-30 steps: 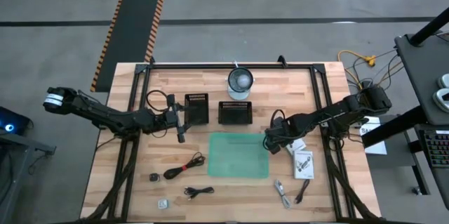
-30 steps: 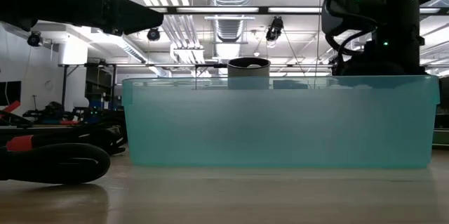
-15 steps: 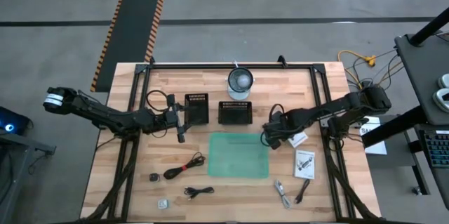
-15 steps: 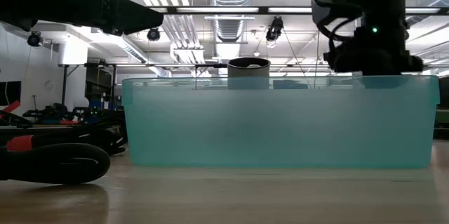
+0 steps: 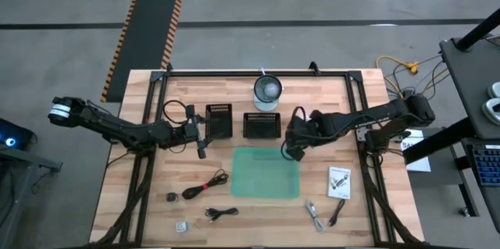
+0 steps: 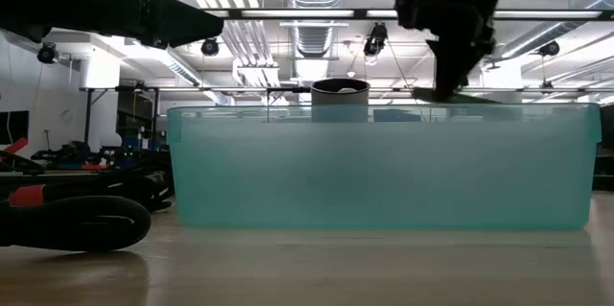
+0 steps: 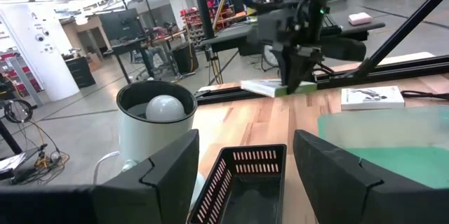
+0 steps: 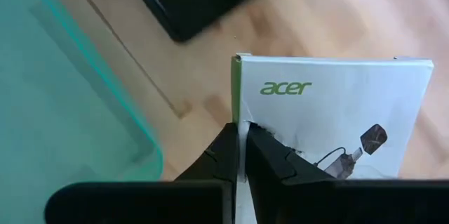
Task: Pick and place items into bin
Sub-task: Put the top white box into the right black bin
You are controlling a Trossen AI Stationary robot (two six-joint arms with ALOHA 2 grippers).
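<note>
- Nearest you, most items waited on the table: the whitish short cable (image 5: 313,210), black coiled cables (image 5: 205,186), tiny pieces (image 5: 171,197) and a second printed card (image 5: 338,182).
- The teal bin (image 5: 266,172) looked empty, so I'd judge you'd barely started.
- Your right gripper (image 5: 294,149) pinched a white printed card (image 8: 330,126), green-edged, just behind the bin's far right corner.
- Your left gripper (image 5: 201,140) waited spread, far left.

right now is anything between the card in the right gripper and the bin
Nothing visible. The right gripper, shut on the white card, hangs just behind the teal bin's far right corner, and the bin's top is open.
</note>
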